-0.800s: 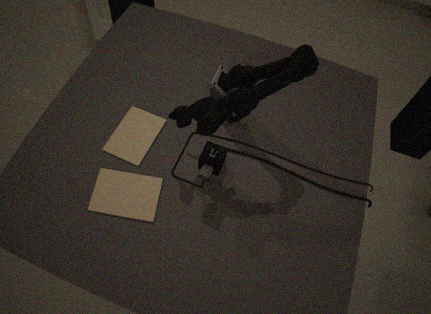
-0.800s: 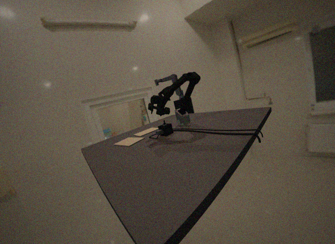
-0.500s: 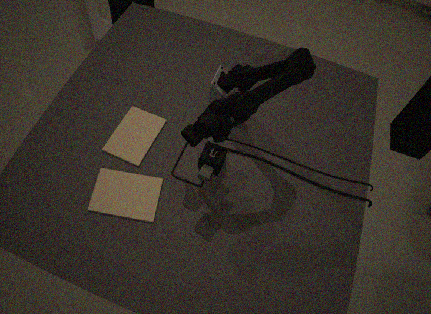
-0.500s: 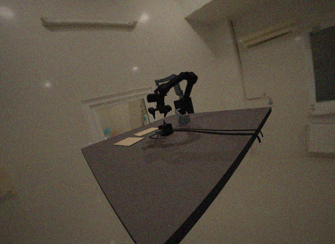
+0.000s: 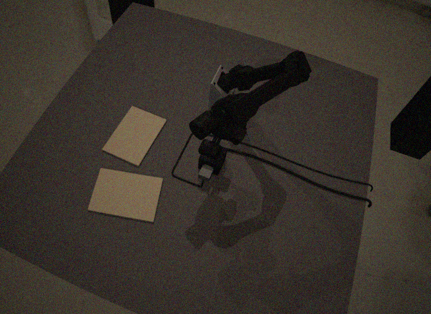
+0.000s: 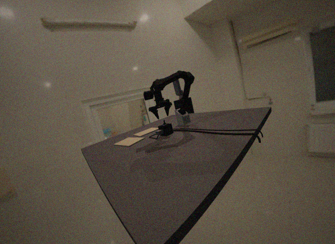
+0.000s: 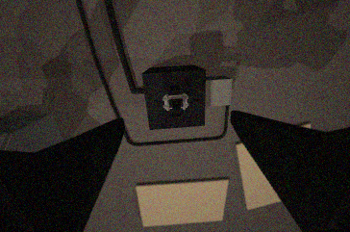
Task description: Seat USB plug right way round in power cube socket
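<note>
The black power cube (image 5: 211, 161) (image 6: 167, 129) (image 7: 159, 116) stands on the table. The small dark USB plug (image 6: 164, 122) (image 7: 176, 105) stands upright in its top socket; a pale bracket-shaped outline shows around it in the wrist view. How deep it sits and which way round it is cannot be told. My gripper (image 6: 163, 117) (image 7: 178, 119) is open and empty, pointing down above the cube, with its fingertips either side of the plug in the wrist view and a little above it. In the top view the arm hides most of the gripper.
A pale grey block (image 5: 205, 171) (image 7: 221, 91) sits at the cube's side. A thin cable (image 7: 175, 141) loops around the cube; it and a thicker cable (image 5: 306, 179) run to the table edge. Two tan flat pieces (image 5: 135, 136) (image 5: 125, 195) lie on the table (image 5: 244, 275).
</note>
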Robot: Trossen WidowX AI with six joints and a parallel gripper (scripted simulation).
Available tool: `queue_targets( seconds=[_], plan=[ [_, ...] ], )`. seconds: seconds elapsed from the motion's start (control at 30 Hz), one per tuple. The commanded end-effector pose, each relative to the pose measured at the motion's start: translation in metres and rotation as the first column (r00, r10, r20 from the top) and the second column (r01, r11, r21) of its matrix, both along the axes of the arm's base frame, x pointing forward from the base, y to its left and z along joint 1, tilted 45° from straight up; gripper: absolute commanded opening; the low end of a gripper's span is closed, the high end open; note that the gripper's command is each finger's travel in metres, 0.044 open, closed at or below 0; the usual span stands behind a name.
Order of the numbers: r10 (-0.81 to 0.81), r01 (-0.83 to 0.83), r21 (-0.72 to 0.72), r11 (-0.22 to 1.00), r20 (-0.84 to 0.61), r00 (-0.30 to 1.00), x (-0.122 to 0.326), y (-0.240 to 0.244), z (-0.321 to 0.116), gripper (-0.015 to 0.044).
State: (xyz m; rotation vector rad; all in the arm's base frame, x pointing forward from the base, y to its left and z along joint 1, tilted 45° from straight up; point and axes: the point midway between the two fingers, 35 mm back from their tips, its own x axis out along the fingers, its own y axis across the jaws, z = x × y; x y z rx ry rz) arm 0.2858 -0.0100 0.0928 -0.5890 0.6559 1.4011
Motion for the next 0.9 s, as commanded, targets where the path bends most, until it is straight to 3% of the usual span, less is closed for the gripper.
queue_targets(
  seconds=[0.0,0.87],
  plan=[
    [0.002,-0.002,0.012,1.000,0.003,1.000,0.001,0.001,0.000,0.0440],
    [0.002,-0.002,0.013,1.000,0.004,1.000,0.002,0.019,-0.018,0.0440]
  ],
)
